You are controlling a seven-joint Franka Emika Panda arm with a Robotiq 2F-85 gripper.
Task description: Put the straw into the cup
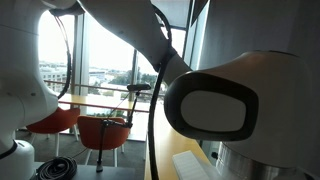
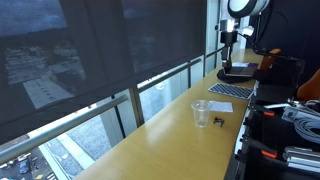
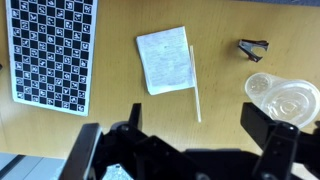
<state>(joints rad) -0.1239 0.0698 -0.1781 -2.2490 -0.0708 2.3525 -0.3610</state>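
Observation:
In the wrist view a thin white straw [image 3: 194, 85] lies flat on the wooden counter, its upper part along the right edge of a white paper napkin [image 3: 165, 61]. The clear plastic cup [image 3: 283, 100] stands to the right of the straw, a short gap apart. My gripper [image 3: 180, 140] hovers high above the counter, open, with nothing between its dark fingers [image 3: 270, 135]. The straw's lower end points into the gap between the fingers. In an exterior view the cup [image 2: 201, 113] stands on the long counter; the straw is too small to make out there.
A black-and-white checkerboard sheet [image 3: 52, 52] lies to the left of the napkin. A small black staple remover [image 3: 250, 48] sits beyond the cup. The counter [image 2: 170, 130] runs along a window railing. Orange chairs [image 1: 103, 130] stand beyond the arm, which fills much of that exterior view.

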